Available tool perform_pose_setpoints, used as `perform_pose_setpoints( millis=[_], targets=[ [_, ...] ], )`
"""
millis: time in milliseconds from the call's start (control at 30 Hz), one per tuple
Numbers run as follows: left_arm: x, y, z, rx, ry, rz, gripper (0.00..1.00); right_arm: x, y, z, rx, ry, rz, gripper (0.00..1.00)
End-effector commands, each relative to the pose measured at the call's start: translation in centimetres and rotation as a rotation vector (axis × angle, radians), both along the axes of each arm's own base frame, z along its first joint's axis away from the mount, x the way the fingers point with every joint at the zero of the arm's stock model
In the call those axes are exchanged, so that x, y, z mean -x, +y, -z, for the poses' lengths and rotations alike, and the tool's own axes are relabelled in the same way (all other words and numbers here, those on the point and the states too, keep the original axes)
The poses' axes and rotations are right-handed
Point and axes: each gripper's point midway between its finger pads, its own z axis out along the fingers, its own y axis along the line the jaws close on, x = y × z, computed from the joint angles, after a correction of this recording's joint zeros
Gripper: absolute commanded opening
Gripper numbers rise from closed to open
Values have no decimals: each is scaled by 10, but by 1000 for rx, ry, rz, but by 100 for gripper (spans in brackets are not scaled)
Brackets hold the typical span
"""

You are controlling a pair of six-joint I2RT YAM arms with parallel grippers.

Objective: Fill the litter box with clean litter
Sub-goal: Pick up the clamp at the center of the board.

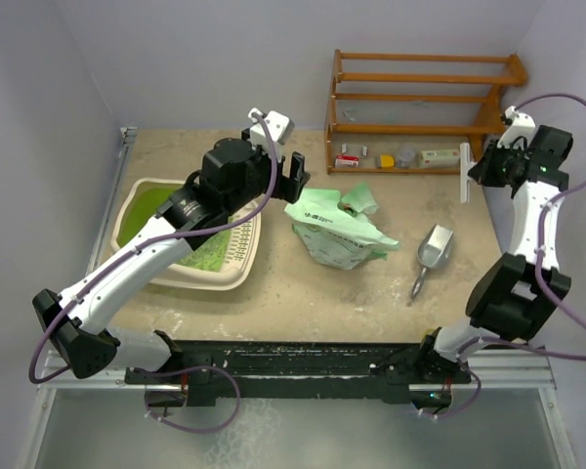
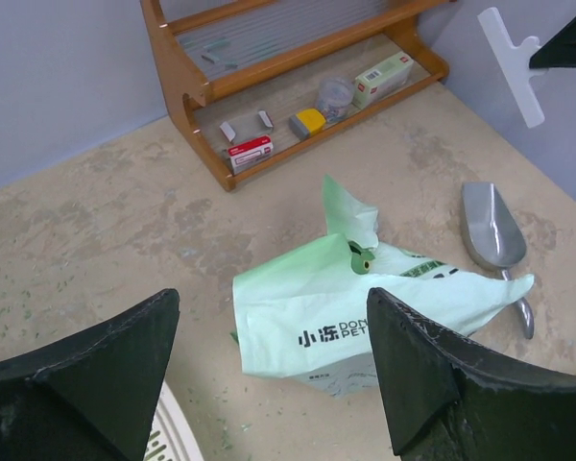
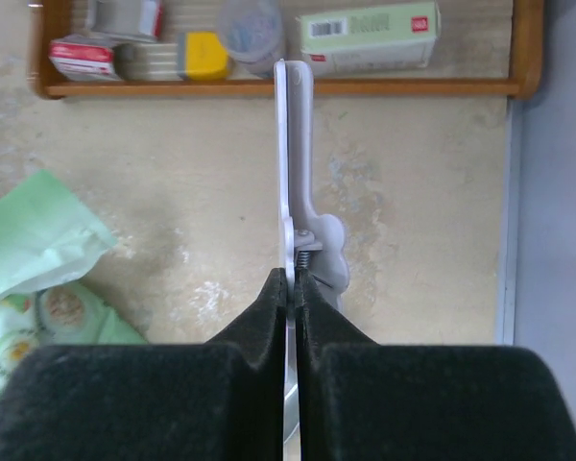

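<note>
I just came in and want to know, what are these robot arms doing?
The right tool is pinched shut on a white clip, held up near the wooden shelf. The left tool is open and empty, hovering near the green litter bag beside the litter box. The metal scoop lies on the table, right of the bag. Nothing is being poured.
</note>
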Motion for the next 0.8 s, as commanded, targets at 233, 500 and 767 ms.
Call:
perform_pose_setpoints(
  millis=[233,500,767],
  targets=[
    [10,-31,-29,212,-38,135,76,120,136,-112,-203,-219,-479,0],
    [16,-69,-36,359,3,287,76,182,199,-155,-549,-264,-720,0],
    [23,-93,-57,569,1,425,82,193,213,-174,-798,-207,-823,0]
  ],
)
